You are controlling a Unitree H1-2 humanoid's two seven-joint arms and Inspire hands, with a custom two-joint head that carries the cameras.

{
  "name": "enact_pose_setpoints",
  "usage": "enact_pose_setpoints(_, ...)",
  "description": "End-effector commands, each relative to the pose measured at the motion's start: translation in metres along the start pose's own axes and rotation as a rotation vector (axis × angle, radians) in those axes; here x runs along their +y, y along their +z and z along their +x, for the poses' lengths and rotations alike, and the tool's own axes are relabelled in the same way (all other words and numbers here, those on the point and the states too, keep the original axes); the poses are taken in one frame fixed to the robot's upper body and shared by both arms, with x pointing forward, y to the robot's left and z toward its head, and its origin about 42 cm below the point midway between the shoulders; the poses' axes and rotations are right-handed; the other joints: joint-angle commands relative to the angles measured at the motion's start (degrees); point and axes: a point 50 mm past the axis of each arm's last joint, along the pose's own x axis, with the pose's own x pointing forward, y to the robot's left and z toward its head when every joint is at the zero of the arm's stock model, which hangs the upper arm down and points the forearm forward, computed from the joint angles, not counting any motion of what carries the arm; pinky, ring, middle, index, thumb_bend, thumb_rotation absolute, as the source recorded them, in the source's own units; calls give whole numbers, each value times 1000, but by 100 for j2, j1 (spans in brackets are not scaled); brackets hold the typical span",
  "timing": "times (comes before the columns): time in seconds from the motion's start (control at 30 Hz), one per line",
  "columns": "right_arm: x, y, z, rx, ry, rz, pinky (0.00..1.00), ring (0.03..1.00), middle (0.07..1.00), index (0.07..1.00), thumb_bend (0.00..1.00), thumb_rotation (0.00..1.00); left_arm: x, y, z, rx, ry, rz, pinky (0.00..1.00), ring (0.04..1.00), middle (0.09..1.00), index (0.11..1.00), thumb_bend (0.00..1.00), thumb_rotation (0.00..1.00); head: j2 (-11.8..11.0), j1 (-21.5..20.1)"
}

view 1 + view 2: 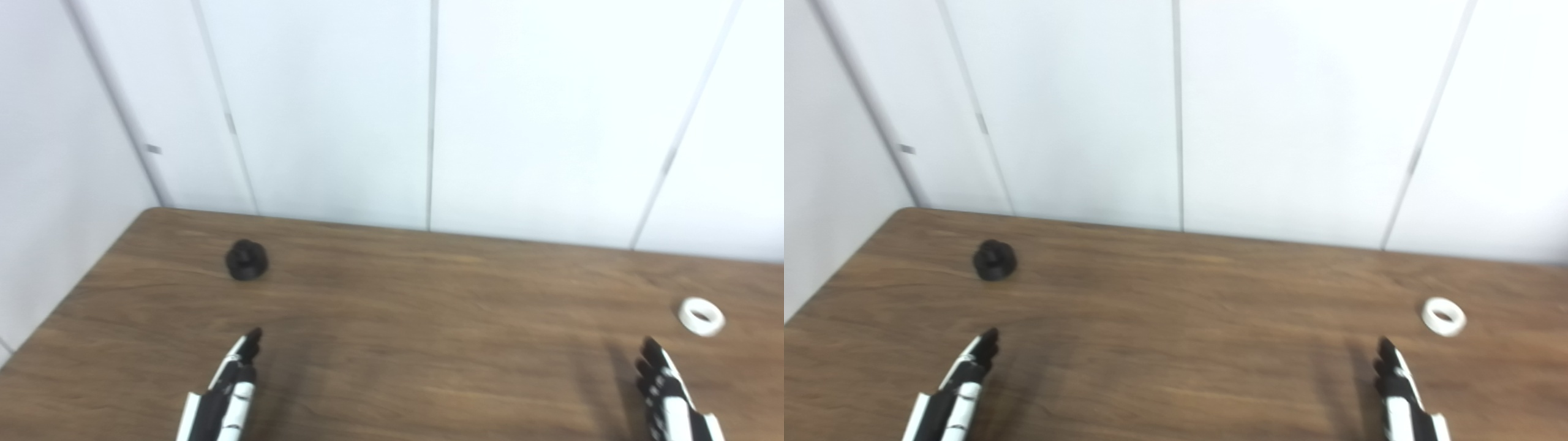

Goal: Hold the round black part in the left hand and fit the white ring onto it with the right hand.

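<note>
Left eye view showed the black-and-white left hand (229, 386) low over the brown wood-grain table (429, 318), fingers stretched forward and apart, holding nothing. The black-and-white right hand (664, 392) entered at the bottom right in the same way, fingers extended and empty. Beyond the left hand, well apart from it, the round black part (247, 260) sat on the tabletop near the far left corner. Just beyond and to the right of the right hand lay the white ring (701, 316), flat on the wood and untouched. Behind the table stood plain white wall panels (337, 110). Judging from this, nothing of the task was done: both pick-ups and the fitting remained. No brand, label or readable writing appeared anywhere.
</note>
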Motion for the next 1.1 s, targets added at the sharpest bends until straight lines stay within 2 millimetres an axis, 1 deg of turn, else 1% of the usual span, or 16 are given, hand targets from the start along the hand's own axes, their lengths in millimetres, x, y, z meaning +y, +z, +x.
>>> enact_pose_setpoints(0.0, -5, -8, -5, 16, 18, 1, 1000, 979, 980, 970, 400, 1000, -18, -3, -2, -10, 31, -44, 986, 951, 943, 902, 439, 732, -31, 139)
enact_pose_setpoints(0.2, -8, -10, -6, 33, 33, 19, 1000, 999, 1000, 989, 418, 1000, -23, -2, -3, 6, 36, -33, 970, 946, 933, 897, 489, 665, -133, 375)
enact_pose_setpoints(0.27, -8, -11, -5, 31, 38, 20, 1000, 1000, 1000, 990, 418, 1000, -23, -2, -3, 8, 39, -33, 962, 945, 931, 896, 494, 642, -150, 421)
enact_pose_setpoints(0.4, -8, -12, -2, 11, 58, 26, 1000, 1000, 1000, 994, 414, 1000, -24, -2, -4, 17, 46, -25, 941, 935, 921, 886, 535, 611, -169, 481)
enact_pose_setpoints(0.47, -8, -13, -1, 5, 67, 25, 1000, 1000, 1000, 999, 393, 1000, -24, -1, -4, 20, 48, -20, 932, 930, 917, 885, 534, 602, -176, 471)
enact_pose_setpoints(0.57, -9, -14, 0, 7, 65, 23, 1000, 1000, 1000, 998, 417, 1000, -23, 0, -4, 30, 47, -9, 942, 936, 916, 888, 504, 594, -168, 446)
enact_pose_setpoints(0.63, -8, -14, 1, 12, 61, 33, 1000, 1000, 1000, 996, 434, 1000, -22, 0, -4, 30, 52, 2, 934, 936, 917, 887, 509, 576, -164, 439)
enact_pose_setpoints(0.67, -8, -14, 1, 13, 59, 29, 1000, 999, 1000, 990, 445, 1000, -21, 1, -3, 25, 57, 18, 924, 929, 909, 883, 526, 495, -164, 439)
enact_pose_setpoints(0.73, -7, -14, 1, 14, 57, 23, 1000, 994, 998, 986, 457, 1000, -18, 3, 1, -2, 65, 63, 885, 906, 892, 873, 550, 413, -151, 414)
enact_pose_setpoints(0.8, -7, -14, 1, 17, 55, 26, 1000, 994, 998, 983, 465, 1000, -14, 4, 5, -28, 68, 94, 887, 909, 890, 872, 594, 288, -146, 412)
enact_pose_setpoints(0.87, -6, -13, 1, 18, 53, 22, 1000, 994, 997, 981, 469, 1000, -10, 8, 9, -35, 79, 133, 864, 905, 889, 872, 648, 271, -128, 401)
enact_pose_setpoints(0.9, -6, -13, 1, 21, 50, 23, 1000, 996, 996, 978, 474, 1000, -8, 12, 12, -35, 91, 160, 844, 896, 884, 869, 709, 271, -107, 387)
enact_pose_setpoints(0.97, -6, -13, 1, 24, 47, 27, 1000, 997, 995, 974, 487, 1000, -4, 19, 19, -35, 101, 191, 836, 888, 882, 873, 751, 255, -110, 382)
enact_pose_setpoints(1.03, -6, -12, 1, 23, 48, 31, 1000, 992, 991, 970, 482, 1000, 0, 25, 26, -29, 98, 203, 869, 912, 910, 896, 811, 248, -110, 376)
enact_pose_setpoints(1.07, -6, -12, 1, 23, 45, 31, 1000, 991, 989, 969, 481, 1000, 4, 30, 31, -21, 101, 231, 876, 918, 917, 901, 824, 248, -110, 376)
